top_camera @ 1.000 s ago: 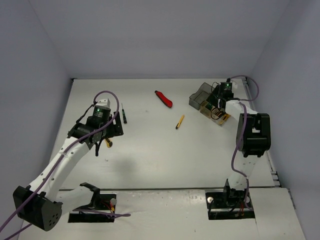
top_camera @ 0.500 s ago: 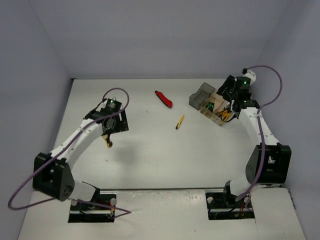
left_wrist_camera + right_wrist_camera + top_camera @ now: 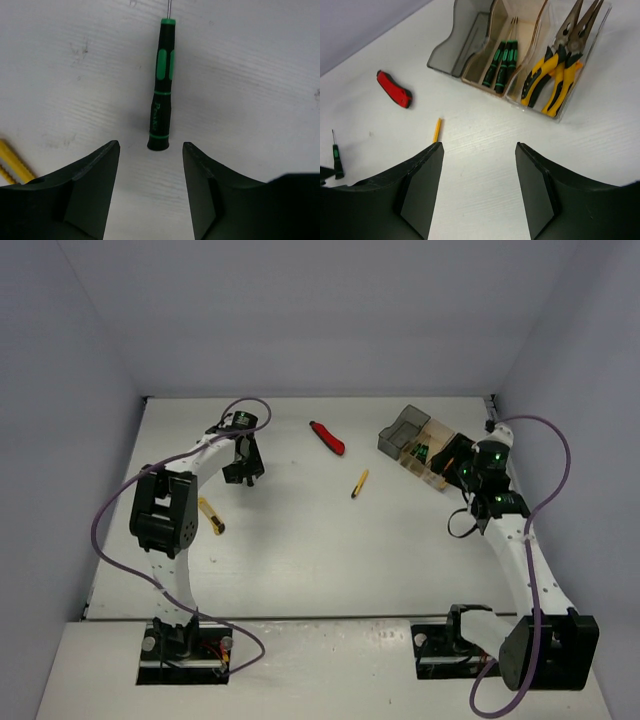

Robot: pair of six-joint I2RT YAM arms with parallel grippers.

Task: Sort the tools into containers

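Over the last second my left hand (image 3: 150, 147) has swung off the yellow tool (image 3: 210, 517) and out to the loose screwdriver (image 3: 162, 95), which lies flat on the surface (image 3: 250, 75) far to the left of the tan bin (image 3: 527, 25). Its fingers are spread wide with the handle's butt just between them, nothing gripped. My right hand (image 3: 479, 147) has drawn back from over the tan bin to its near side, also wide and empty (its delivery looks finished). I judge the screwdriver comes next. From above, my left hand hides it. The wrist view cuts off its shaft tip and most of the yellow tool, which I cannot identify.
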